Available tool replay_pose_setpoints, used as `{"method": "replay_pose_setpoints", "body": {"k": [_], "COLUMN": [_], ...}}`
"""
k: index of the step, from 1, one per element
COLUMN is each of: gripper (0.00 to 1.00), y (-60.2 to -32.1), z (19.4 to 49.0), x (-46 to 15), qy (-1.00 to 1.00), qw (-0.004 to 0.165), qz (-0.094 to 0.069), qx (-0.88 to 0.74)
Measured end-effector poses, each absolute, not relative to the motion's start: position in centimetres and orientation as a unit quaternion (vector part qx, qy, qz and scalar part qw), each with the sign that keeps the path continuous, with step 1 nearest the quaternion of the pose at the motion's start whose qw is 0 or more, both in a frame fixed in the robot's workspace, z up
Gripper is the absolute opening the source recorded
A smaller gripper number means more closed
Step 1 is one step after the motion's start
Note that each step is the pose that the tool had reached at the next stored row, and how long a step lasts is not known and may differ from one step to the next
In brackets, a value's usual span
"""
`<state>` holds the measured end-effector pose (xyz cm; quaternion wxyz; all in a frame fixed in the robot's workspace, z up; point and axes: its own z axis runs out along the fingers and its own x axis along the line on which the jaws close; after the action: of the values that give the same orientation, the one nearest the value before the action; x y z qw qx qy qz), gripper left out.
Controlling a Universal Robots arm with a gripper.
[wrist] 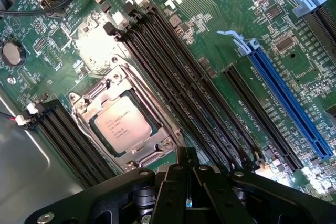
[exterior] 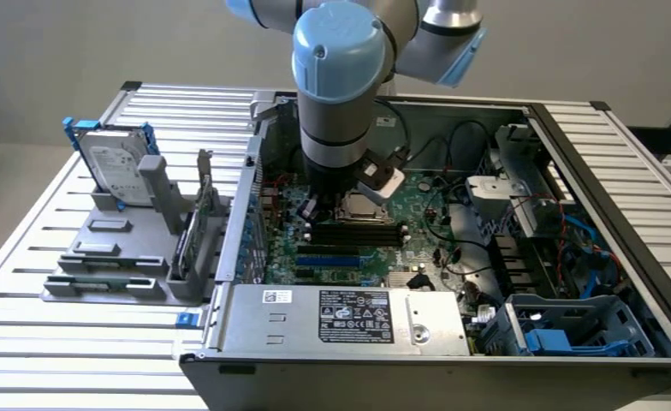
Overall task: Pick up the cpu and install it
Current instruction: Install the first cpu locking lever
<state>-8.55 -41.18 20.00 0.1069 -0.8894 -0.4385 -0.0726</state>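
Note:
The cpu (wrist: pixel 123 124), a small silver-grey square chip with printed text, lies flat inside the dark socket with its metal frame (wrist: pixel 85 109) on the green motherboard (wrist: pixel 210 40). My gripper (wrist: pixel 186 156) hovers just beside the socket, black fingers pressed together and holding nothing. In the exterior view the arm reaches down into the open computer case (exterior: pixel 564 154), with the gripper (exterior: pixel 318 204) low over the board next to the cpu (exterior: pixel 365 205).
Black memory slots (wrist: pixel 173 77) and a blue expansion slot (wrist: pixel 286 98) run beside the socket. A silver hard drive with a blue bracket (exterior: pixel 116 163) stands on a grey fixture (exterior: pixel 107 265) at the exterior view's left. The power supply (exterior: pixel 347 317) sits at the case front.

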Motion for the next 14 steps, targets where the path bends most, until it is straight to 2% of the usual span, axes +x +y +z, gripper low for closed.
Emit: {"method": "replay_pose_setpoints", "body": {"k": [14], "gripper": [0.11], "y": [-40.82], "z": [19.33], "x": [-8.6], "qy": [-0.438], "qw": [0.108], "qz": [-0.073], "qx": [-0.889]}}
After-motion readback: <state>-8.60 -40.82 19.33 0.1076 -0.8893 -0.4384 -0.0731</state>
